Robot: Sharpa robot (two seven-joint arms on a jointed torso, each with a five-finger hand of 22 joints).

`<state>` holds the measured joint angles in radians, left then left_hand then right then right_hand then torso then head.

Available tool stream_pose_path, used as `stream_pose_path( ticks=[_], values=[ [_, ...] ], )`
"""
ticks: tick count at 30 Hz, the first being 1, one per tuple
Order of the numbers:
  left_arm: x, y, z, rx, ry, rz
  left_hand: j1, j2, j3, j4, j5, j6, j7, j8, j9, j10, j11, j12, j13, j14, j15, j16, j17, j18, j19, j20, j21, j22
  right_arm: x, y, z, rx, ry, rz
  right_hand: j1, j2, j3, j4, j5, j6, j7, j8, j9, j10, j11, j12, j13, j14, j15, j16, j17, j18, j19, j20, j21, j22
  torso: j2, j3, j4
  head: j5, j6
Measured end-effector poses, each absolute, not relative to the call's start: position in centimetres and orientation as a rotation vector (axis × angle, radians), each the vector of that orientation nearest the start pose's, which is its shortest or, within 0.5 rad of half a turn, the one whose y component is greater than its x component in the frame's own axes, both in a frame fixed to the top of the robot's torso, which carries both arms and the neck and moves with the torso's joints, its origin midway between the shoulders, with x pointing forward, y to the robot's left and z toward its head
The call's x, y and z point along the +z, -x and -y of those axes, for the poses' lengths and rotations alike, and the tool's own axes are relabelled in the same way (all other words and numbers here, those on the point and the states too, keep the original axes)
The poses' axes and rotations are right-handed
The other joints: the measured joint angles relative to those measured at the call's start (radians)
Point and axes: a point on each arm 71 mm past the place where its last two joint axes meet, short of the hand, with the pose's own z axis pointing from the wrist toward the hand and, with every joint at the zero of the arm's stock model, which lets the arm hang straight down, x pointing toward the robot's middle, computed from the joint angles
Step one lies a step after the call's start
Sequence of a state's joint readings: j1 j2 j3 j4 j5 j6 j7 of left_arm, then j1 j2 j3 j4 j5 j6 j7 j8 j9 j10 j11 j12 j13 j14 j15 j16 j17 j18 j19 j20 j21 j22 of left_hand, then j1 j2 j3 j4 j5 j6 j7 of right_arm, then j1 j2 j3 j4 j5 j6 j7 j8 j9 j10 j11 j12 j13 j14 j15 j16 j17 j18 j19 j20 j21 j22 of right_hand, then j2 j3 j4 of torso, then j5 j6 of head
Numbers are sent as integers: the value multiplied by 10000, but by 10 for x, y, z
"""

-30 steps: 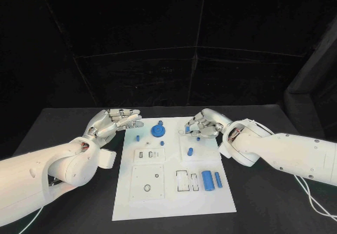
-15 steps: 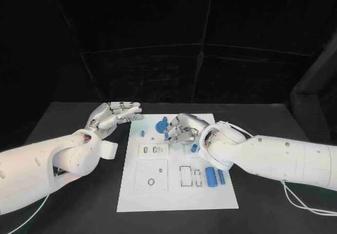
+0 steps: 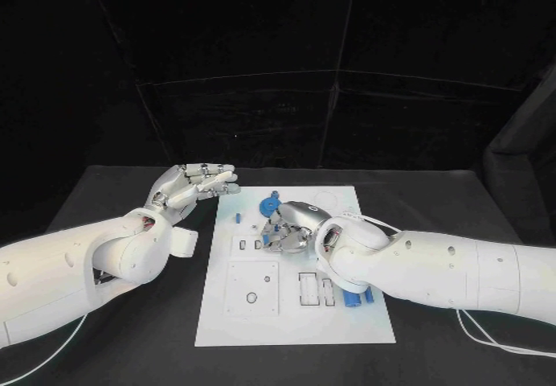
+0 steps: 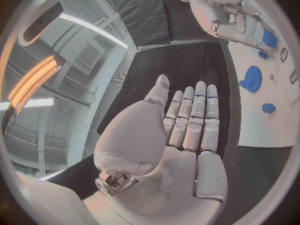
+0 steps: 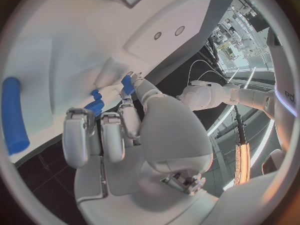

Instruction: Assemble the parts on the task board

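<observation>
Left hand (image 3: 197, 183): released, fingers straight and together, at 9 o'clock off the task board (image 3: 290, 322).
Blue gear (image 3: 269, 204): on the board's 12 o'clock end.
Right hand (image 3: 288, 231): over board centre; grasp cannot be told.

I'm seeing the task board (image 3: 290, 305) glaring white against a dim black bench (image 3: 451, 354); my wrist views are bending edges, ceiling strip lights (image 4: 34, 80) glowing white.
</observation>
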<state>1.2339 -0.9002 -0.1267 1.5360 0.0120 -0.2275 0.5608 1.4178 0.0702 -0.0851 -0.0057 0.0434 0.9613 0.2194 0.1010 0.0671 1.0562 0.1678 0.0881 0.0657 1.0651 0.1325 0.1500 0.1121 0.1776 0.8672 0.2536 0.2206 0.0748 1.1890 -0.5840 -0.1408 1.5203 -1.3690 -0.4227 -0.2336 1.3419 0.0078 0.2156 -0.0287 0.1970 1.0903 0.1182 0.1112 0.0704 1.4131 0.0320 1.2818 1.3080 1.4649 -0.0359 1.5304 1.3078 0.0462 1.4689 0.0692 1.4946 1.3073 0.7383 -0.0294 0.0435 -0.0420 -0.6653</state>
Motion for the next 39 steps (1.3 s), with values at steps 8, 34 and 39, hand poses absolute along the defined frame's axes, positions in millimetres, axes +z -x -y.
stream_pose_path(
  ticks=[8, 34, 39],
  values=[
    [-181, -480, -231, -16425, 10224, -13413, 0, 0, 0, 0, 0, 0, 0, 0, 0, 0, 0, 0, 0, 0, 0, 0, 0, 0, 0, 0, 0, 0, -220, -455, 73, 7959, 1314, -17346, -38, -39, -1, -1, -17, -3, -3, -1, -7, 0, 0, -1, 0, 0, 0, 0, -1, 0, 0, 0, 0, 0, 9, 10, -11, 20, -26],
    [-181, -480, -231, -16425, 10239, -13405, 0, 0, 0, 0, 0, 38, 38, 0, 0, 35, 36, 0, 0, 0, 0, 1, 2, 0, 0, 0, 1, -10, -221, -458, 72, 7670, 1688, -17306, -212, -215, 90, -35, 3, -26, -26, -74, 0, -4, 4, -130, -3, 0, 1, 0, -3, 0, 0, 0, -42, 8, 3, 8, -2, -19, -64],
    [-181, -480, -231, -16422, 10242, -13403, 0, 0, 0, 0, 0, 38, 38, 0, 0, 35, 36, 0, 0, 0, 0, 1, 2, 0, 0, 0, 1, -9, -221, -458, 72, 7615, 1758, -17342, -300, -302, 100, -44, 11, -102, 23, -79, -24, -44, 36, -194, -51, 0, 0, 0, -3, 1, 0, 1, -48, 7, 4, 8, -2, -35, -89]
  ],
)
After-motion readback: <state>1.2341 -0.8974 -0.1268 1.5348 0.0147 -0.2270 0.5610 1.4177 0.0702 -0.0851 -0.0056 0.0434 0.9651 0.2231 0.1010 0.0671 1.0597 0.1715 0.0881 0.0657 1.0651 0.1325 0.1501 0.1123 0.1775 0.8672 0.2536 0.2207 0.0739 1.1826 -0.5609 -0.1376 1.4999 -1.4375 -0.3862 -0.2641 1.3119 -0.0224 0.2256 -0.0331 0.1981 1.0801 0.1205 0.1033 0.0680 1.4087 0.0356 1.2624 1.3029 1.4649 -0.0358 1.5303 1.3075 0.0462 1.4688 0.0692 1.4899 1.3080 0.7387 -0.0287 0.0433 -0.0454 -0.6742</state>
